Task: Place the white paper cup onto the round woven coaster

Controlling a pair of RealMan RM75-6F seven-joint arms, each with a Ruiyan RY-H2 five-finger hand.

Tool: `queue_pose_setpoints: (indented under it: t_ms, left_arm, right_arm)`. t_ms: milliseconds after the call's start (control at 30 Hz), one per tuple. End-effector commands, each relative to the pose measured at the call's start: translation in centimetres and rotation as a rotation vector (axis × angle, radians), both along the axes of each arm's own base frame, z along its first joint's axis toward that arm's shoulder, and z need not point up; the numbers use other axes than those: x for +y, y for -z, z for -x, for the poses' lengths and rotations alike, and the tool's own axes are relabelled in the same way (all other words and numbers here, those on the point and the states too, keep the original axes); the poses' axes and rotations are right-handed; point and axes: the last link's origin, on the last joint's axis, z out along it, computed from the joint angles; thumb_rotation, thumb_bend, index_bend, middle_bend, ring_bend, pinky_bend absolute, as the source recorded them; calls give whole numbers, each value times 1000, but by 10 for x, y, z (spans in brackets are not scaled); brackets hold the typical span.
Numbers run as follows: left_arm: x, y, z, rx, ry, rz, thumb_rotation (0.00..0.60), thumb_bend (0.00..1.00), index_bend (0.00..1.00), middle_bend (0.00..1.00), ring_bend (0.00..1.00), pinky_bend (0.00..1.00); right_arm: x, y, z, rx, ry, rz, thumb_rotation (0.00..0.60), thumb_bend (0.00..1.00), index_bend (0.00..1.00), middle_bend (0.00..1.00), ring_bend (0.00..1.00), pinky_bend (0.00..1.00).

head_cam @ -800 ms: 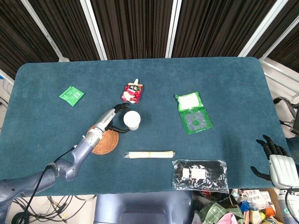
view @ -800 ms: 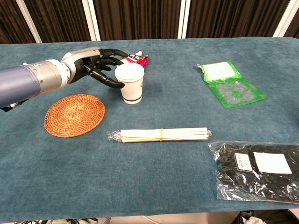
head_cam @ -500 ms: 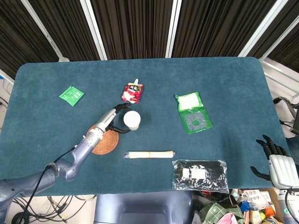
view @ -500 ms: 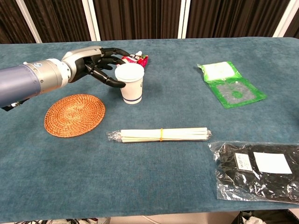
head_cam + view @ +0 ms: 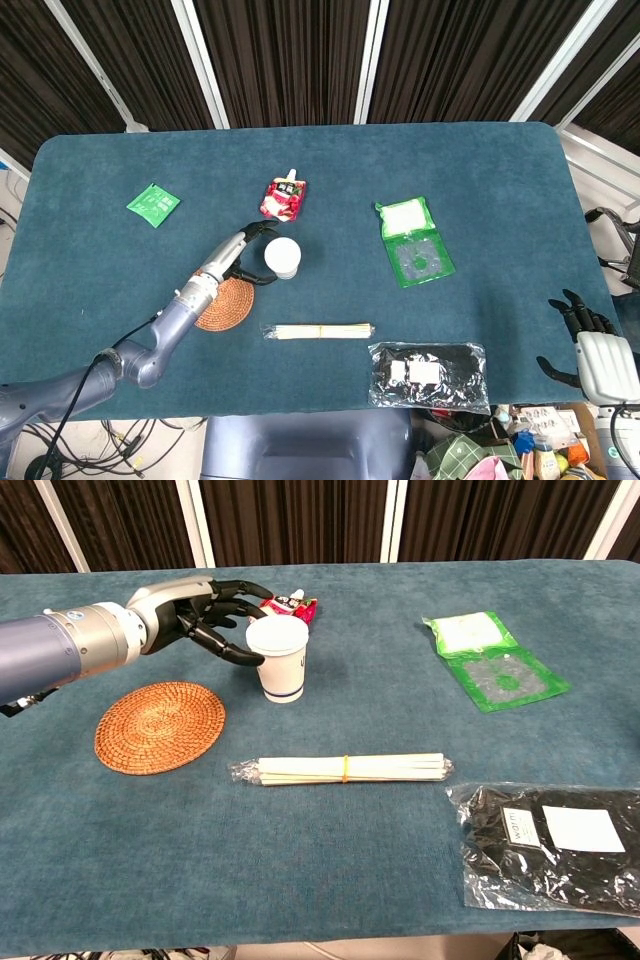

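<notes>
Chest view — left hand spread, empty, beside white paper cup | right hand idle, fingers apart

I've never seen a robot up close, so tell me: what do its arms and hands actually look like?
The left arm is a smooth bluish-grey tube ending in a silver wrist cuff. The left hand has a silver-grey back and black, jointed fingers, rather like a human's. A thin dark cable trails over the arm in the head view. The right hand, at the table's edge, looks alike: pale grey back, black fingers.
</notes>
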Motion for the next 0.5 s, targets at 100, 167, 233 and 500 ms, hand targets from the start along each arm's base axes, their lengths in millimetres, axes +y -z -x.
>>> queue_pose_setpoints:
  t_ms: [100,167,233,500]
  left_arm:
    - [1,0,-2,0,6,-2,600,178,144,211,0,0]
    - [1,-1,-3,-9,1,-4,600,178,144,212,0,0]
    - [1,-1,-3,-9,1,-6,600,178,144,212,0,0]
    - [1,3,-6,-11,4,1,600,177,145,212,0,0]
  right_arm:
    - [0,0,0,0,1,-2,600,104,177,45,185,192]
    - [0,0,0,-1,1,0,600,104,177,45,185,192]
    - [0,0,1,-1,4,1,600,104,176,46,185,192]
    - [-1,-1,1,-1,5,1,600,104,176,46,185,192]
